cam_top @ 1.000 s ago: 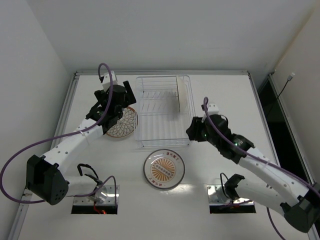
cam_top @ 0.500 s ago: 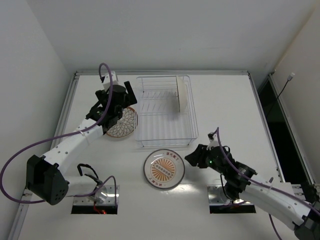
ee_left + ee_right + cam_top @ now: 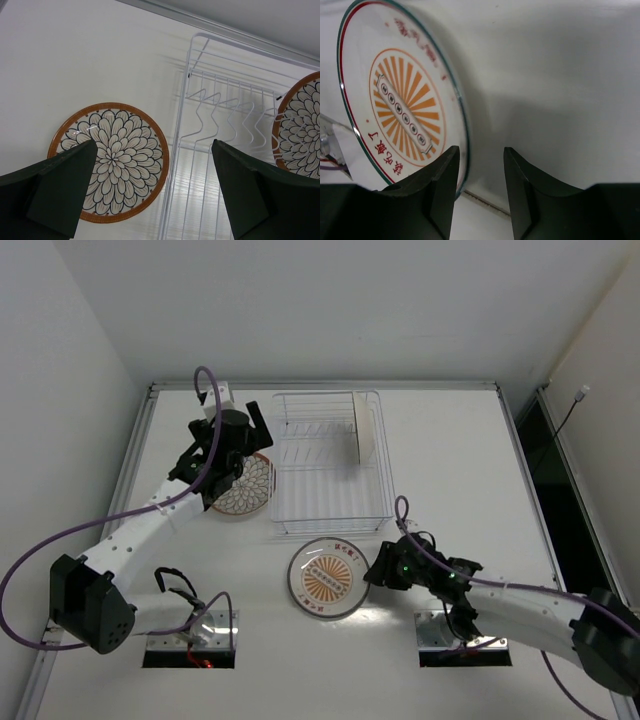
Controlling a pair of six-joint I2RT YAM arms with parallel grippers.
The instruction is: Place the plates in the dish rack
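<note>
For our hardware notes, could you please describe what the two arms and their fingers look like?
Both the left arm and right arm have white links, black joints and a looping purple cable. The fingers are black wedges.

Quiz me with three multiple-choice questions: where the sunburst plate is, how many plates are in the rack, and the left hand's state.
1. The sunburst plate is: A on the table before the dish rack; B upright in the rack; C lifted.
2. Plates in the rack: A none; B one; C three.
3. The left hand is: A shut on a plate; B shut, empty; C open.
1A, it lies flat on the table; 2B, one petal plate stands there; 3C, fingers wide apart over the other petal plate.
</note>
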